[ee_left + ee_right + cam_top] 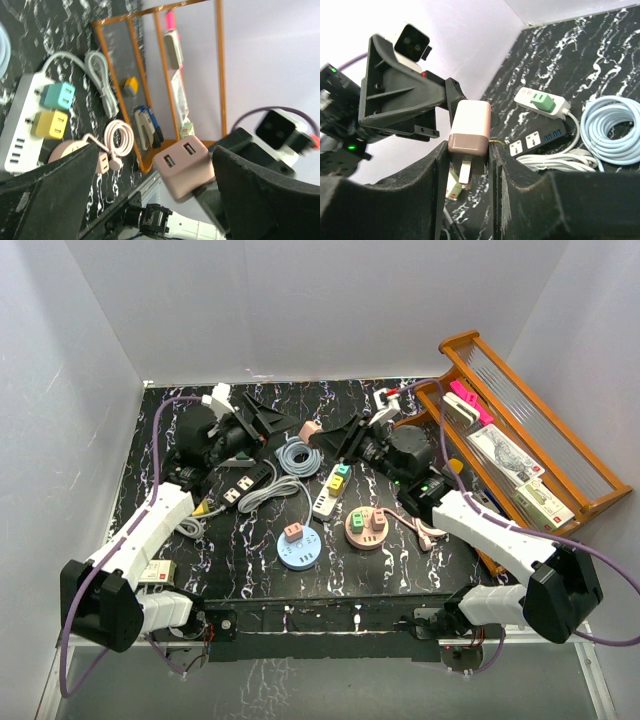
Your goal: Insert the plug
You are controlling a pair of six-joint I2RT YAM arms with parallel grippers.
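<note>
Count one: pink two-port charger plug point(470, 132), clamped in my right fingers point(506, 175), long axis along them, pins toward my wrist; left fingers point(65, 185) wide apart, gripping nothing.

Legible markings: none found in any view.
A printed card point(505, 452) and a boxed item point(545, 502) in the wooden rack point(460, 343) at the right show lettering, blurred beyond reading. The pink plug point(469, 131) shows no legible print.
</note>
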